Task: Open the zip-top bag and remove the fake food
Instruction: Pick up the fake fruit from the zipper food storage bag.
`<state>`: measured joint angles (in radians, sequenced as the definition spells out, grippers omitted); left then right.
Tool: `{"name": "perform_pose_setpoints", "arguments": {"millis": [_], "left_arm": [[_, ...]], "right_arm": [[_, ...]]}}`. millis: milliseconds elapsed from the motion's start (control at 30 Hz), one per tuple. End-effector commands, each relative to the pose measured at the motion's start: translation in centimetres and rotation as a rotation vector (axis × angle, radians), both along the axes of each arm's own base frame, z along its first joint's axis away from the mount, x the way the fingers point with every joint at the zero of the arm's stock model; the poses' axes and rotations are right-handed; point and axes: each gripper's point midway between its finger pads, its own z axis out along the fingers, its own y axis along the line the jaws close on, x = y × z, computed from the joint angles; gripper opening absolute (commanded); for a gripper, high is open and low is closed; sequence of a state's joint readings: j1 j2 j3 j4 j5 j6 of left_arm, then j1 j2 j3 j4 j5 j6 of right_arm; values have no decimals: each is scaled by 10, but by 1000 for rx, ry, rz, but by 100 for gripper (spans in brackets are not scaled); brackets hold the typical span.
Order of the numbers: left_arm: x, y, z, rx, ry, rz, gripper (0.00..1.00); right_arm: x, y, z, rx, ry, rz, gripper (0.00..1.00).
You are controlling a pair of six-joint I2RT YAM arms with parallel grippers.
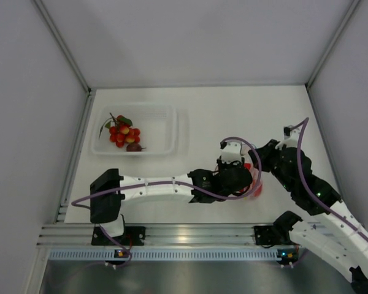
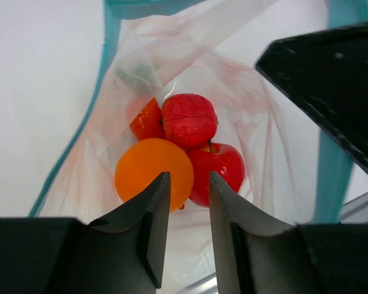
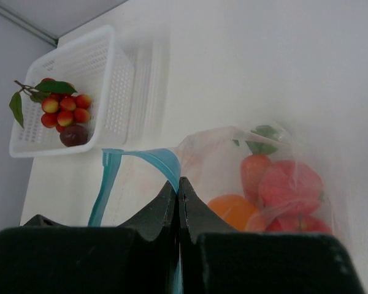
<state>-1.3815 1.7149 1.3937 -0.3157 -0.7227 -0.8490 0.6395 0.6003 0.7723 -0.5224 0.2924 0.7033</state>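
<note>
Pinching the zip-top bag [image 3: 221,153], your right gripper [image 3: 178,190] is shut; left gripper [image 2: 189,177] open, empty; berries [image 1: 124,133] out, more fake food [image 2: 187,119] inside.

No legible text or markings anywhere.

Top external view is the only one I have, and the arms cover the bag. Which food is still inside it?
Observer: The left wrist view looks into the open zip-top bag: an orange, a carrot, a wrinkled red fruit and a red apple.
Operator: Does the right end effector hold the bag?
Observer: Yes, the right wrist view shows the right end effector shut on the teal zip strip.
Operator: Has the left end effector taken anything?
Observer: No. The left end effector has its fingers apart at the bag's mouth, with nothing between them, just before the orange.
</note>
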Motion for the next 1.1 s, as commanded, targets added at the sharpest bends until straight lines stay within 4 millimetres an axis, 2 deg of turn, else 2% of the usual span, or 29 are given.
{"name": "perform_pose_setpoints", "arguments": {"millis": [0, 33, 167, 300, 500, 633, 767, 1067], "left_arm": [[14, -14, 9, -105, 36, 43, 38], [17, -15, 3, -100, 48, 49, 40], [16, -24, -25, -70, 101, 29, 58], [15, -27, -51, -30, 140, 15, 65], [16, -23, -81, 52, 161, 1, 69], [18, -14, -93, 116, 150, 16, 73], [16, -17, -105, 157, 157, -17, 79], [13, -23, -160, 252, 209, -39, 90]], "right_arm": [[5, -6, 4, 0, -32, -48, 0], [5, -9, -1, -16, -24, -55, 0], [5, -18, -19, -66, -4, -85, 0], [3, -26, -30, -106, 15, -109, 0], [1, -30, -33, -114, 13, -116, 0], [1, -29, -36, -124, 19, -110, 0], [1, -25, -38, -113, 22, -94, 0], [1, -16, -39, -90, 19, -56, 0]]}}
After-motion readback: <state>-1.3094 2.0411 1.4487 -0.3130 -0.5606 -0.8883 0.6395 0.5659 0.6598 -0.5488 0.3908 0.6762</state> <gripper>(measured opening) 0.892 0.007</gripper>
